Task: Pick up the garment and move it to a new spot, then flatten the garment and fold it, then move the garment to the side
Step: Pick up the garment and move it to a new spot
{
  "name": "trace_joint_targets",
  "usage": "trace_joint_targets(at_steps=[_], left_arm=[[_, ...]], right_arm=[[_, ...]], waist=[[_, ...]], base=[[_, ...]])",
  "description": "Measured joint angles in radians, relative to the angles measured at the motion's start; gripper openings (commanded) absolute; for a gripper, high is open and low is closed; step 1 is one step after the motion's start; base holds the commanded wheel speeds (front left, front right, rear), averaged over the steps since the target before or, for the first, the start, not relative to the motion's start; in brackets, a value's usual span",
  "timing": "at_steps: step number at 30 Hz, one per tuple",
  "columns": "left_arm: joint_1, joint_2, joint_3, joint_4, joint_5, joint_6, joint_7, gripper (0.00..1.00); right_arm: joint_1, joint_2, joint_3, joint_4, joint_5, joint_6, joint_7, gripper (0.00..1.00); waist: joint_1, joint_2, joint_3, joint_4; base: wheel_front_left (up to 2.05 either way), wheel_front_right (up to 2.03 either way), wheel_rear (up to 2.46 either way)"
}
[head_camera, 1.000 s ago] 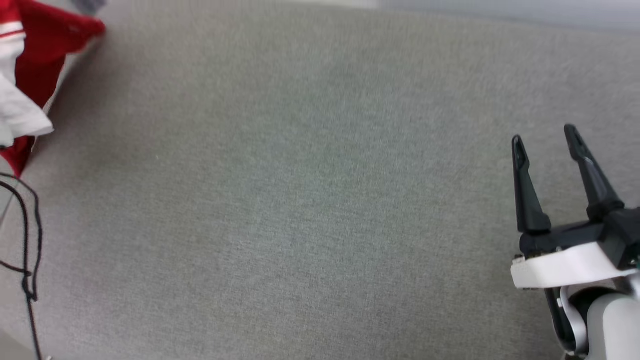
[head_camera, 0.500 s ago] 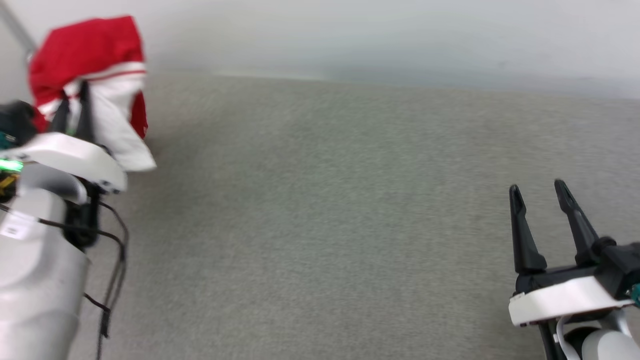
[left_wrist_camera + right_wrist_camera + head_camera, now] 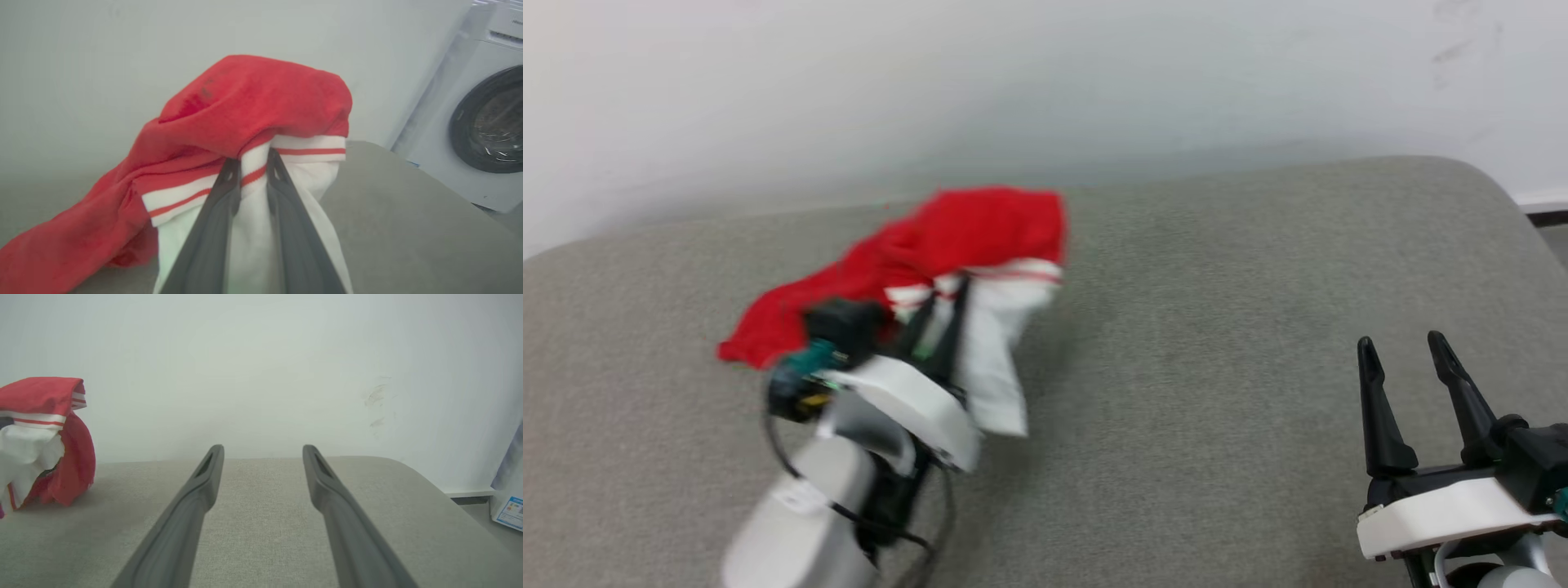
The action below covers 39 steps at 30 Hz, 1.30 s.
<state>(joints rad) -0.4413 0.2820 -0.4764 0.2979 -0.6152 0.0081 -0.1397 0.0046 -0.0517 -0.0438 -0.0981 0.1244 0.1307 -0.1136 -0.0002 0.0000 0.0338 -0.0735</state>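
The left gripper (image 3: pixel 947 298) is clamping its two dark fingers on the garment (image 3: pixel 980 229), pinching a fold of the white sleeve at its red-and-white striped trim. In the left wrist view the left gripper (image 3: pixel 252 161) is showing white cloth squeezed in the narrow gap between the fingers, and the garment (image 3: pixel 253 102) is humping up in a red bunch above them.

Against the grey upholstered surface (image 3: pixel 1217 367), the red jersey is sitting toward the far edge and left of the middle. Its red body is trailing down onto the surface's left part, and the white sleeve is hanging loose over the fabric. The head view is blurring this area, so no print is readable.

The right gripper (image 3: pixel 1401 343) is hovering over the surface's near right corner, fingers spread and gripping nothing, well apart from the garment. In its own wrist view, the right gripper (image 3: pixel 263 449) is pointing across the surface at the white wall (image 3: pixel 261 367), with the garment (image 3: pixel 36 392) bunched at the surface's left. A washing machine (image 3: pixel 482 122) is standing just off the surface's edge.
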Motion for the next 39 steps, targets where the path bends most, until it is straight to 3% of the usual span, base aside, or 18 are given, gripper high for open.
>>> trace_joint_targets(at_steps=[10,15,18,19,20,28,39], left_arm=[[0.060,-0.136,-0.212,-0.016,0.038,-0.045,0.080,0.00],[0.059,-0.121,-0.224,0.067,0.077,-0.028,0.067,0.00],[0.038,-0.114,-0.244,0.102,0.097,-0.042,0.061,0.00],[0.033,-0.116,-0.254,0.109,0.104,-0.048,0.061,0.33],[0.030,-0.118,-0.262,0.115,0.105,-0.055,0.056,1.00],[0.018,-0.127,-0.258,0.084,0.137,-0.056,-0.074,1.00],[0.101,-0.092,-0.105,-0.055,0.131,0.031,-0.120,1.00]], right_arm=[[-0.020,0.001,0.010,0.002,0.028,0.000,-0.027,1.00],[-0.055,0.001,0.007,0.007,0.031,0.000,-0.042,1.00],[-0.069,0.000,0.000,0.010,0.029,0.000,-0.046,1.00],[-0.075,0.001,-0.001,0.012,0.027,0.000,-0.046,1.00],[-0.081,0.001,-0.002,0.014,0.026,0.000,-0.048,1.00],[-0.086,0.001,-0.007,0.030,0.015,0.000,-0.044,1.00],[-0.008,0.001,-0.018,0.008,0.003,0.000,0.003,1.00]], waist=[[0.0001,0.0000,0.075,-0.068],[0.0002,0.0000,0.145,-0.078],[0.0002,0.0000,0.180,-0.075],[0.0003,0.0000,0.189,-0.073],[0.0003,0.0000,0.195,-0.069],[0.0003,0.0000,0.160,-0.039],[0.0002,0.0000,0.029,0.006]], base=[[0.00,0.00,0.00],[0.00,0.00,0.00],[0.00,0.00,0.00],[0.00,0.00,0.00],[0.00,0.00,0.00],[0.00,0.00,0.00],[0.00,0.00,0.00]])
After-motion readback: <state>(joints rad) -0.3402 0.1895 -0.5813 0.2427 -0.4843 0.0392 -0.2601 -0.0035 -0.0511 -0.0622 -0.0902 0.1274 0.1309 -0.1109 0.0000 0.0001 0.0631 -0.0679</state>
